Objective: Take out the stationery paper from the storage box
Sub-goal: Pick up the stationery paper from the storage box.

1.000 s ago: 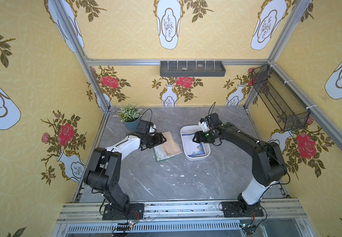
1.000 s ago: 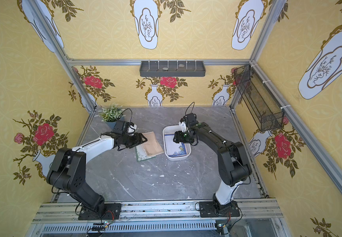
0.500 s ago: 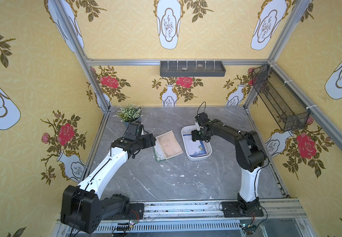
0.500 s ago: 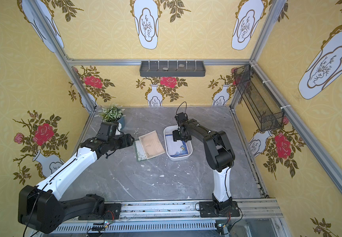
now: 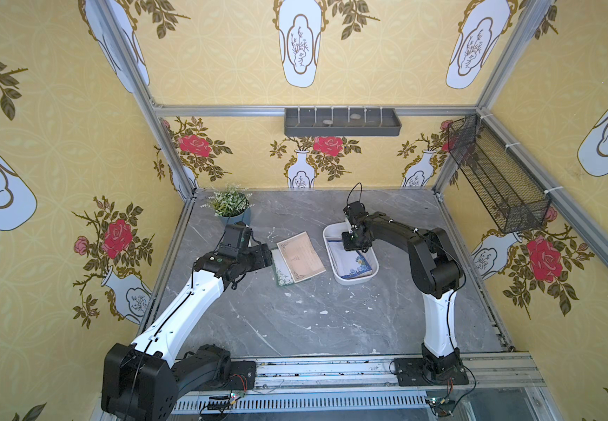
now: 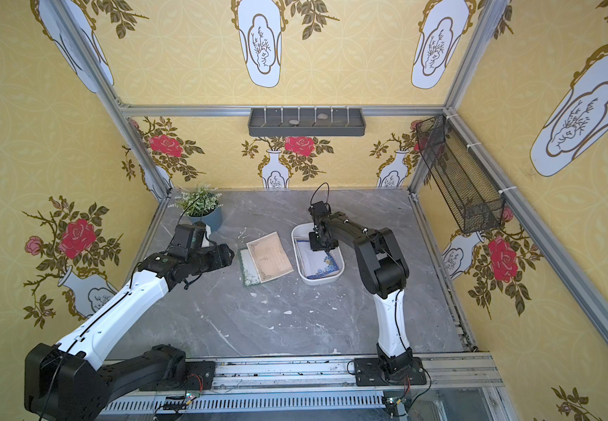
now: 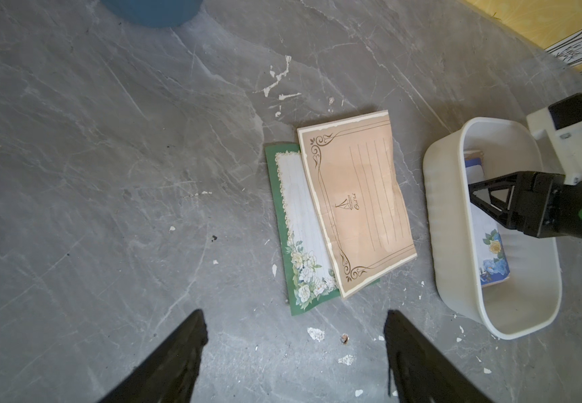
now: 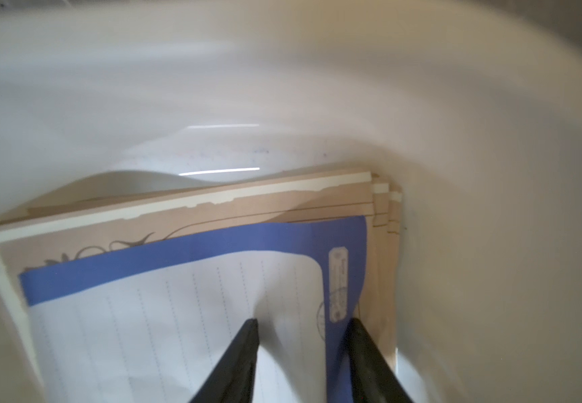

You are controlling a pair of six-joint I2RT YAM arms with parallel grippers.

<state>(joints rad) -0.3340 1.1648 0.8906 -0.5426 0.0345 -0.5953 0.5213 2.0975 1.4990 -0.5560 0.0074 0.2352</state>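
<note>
- Left hand has backed off the 2 sheets it was hovering over a second ago. It's spread wide now with nothing in it.
- Right hand has dropped down into the far half of the box, with its fingers closer together than they were.
- Done so far: 2 sheets are out on the bench, just beside the box. That's a tan sheet lying partly over a green-bordered sheet.
- Still in the box: a blue-bordered sheet on top of a tan stack.
- Right hand's fingers sit either side of a hump in the blue-bordered sheet, but I can't tell if it's properly pinched yet.
- I'd call it early days, since most of the paper still has to come out.
</note>
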